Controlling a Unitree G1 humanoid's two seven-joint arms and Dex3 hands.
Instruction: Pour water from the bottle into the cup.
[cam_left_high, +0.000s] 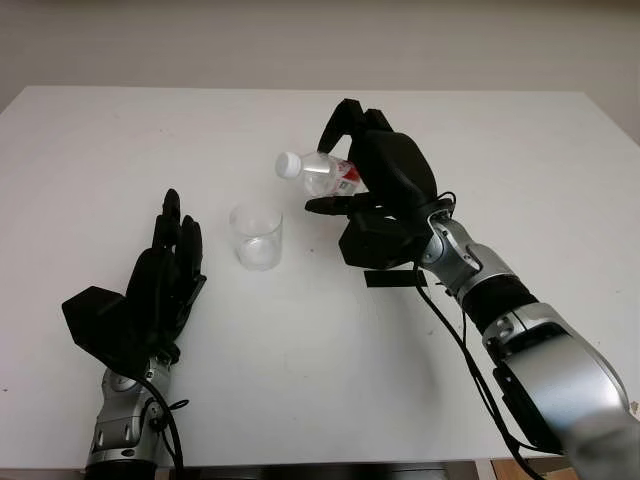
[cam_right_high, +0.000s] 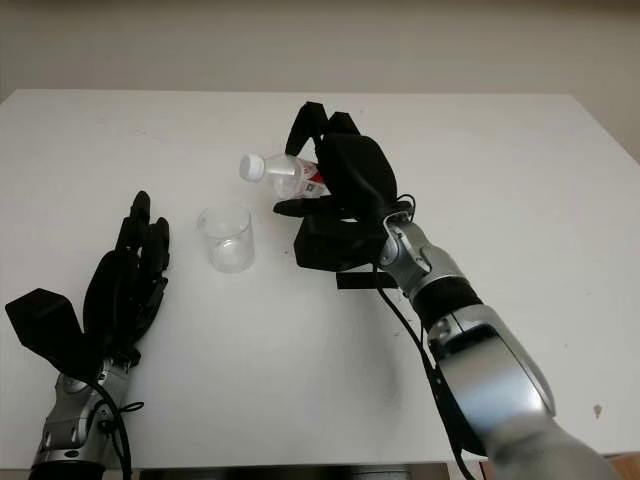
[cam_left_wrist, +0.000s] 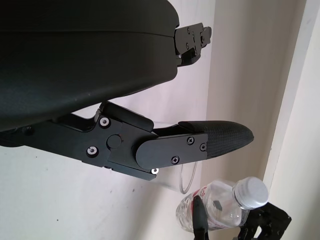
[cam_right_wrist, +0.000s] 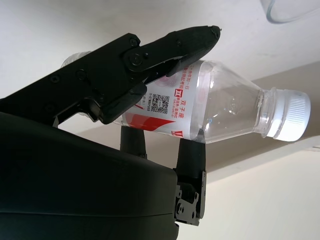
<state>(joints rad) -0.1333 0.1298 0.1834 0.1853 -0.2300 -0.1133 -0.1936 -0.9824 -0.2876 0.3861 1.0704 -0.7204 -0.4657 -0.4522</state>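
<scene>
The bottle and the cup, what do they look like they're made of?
Bottle: thin clear plastic, probably, with a white ribbed cap and printed red-and-white label; the right robot hand grips it. Cup: clear and glossy, glass or hard plastic, I can't tell which.

Materials and finishes
Bottle (cam_right_wrist: 220, 112): clear glossy plastic, ribbed white cap, printed red-and-white label. Cup (cam_left_high: 256, 237): clear, smooth, glossy. Right hand (cam_left_high: 385, 190) and left hand (cam_left_high: 160, 285): matt black plastic shells. Table (cam_left_high: 120, 140): smooth matt white.
</scene>
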